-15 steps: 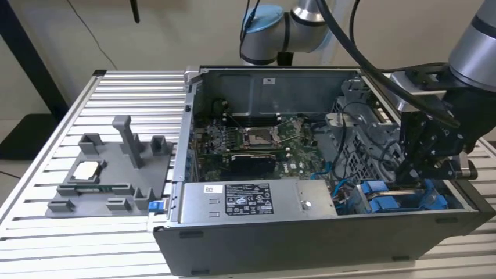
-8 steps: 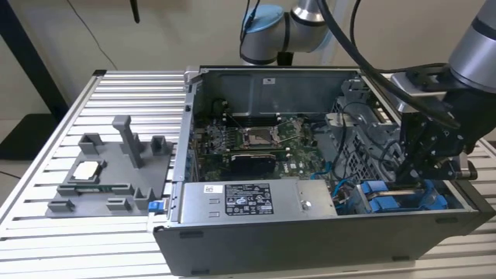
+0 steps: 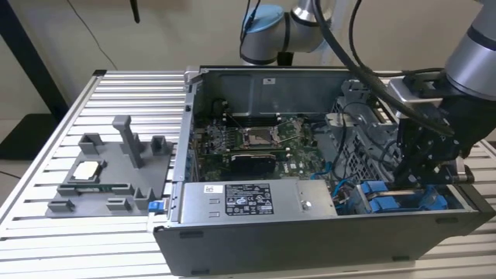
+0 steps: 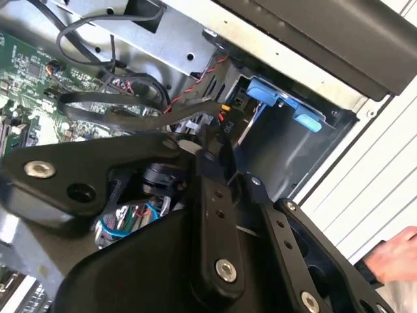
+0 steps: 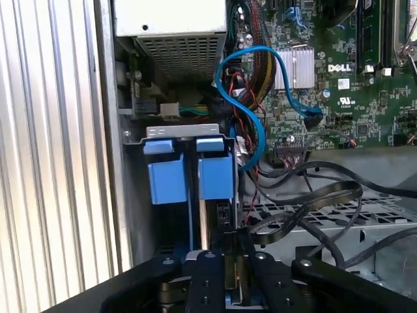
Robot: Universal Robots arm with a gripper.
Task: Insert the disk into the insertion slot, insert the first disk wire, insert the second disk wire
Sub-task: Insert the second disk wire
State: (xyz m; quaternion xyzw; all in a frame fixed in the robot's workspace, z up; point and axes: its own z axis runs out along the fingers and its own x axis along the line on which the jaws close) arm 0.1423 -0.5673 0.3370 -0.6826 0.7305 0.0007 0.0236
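Observation:
Two blue carrier frames sit side by side in the grey drive cage [image 5: 182, 132] at the case's front corner, on the exterior view's right. The disk [image 5: 215, 175] is the one in line with my gripper; its blue handles also show in the exterior view [image 3: 384, 200] and the second wrist view [image 4: 267, 91]. My black gripper [image 3: 419, 183] hangs just above the cage. Its fingers [image 5: 231, 261] stand close together on a flat black disk wire [image 4: 117, 111], whose end sits near the disk's connector side. The same wire loops over the perforated cage [image 5: 326, 195].
A grey labelled power-supply box [image 3: 248, 200] lies beside the cage. The green motherboard [image 3: 263, 139] lies further inside the case, and a blue cable [image 5: 260, 98] and red wires cross near the disk. A grey parts fixture [image 3: 108, 174] stands on the slatted table. A person's hand [image 4: 394, 261] is beside the case.

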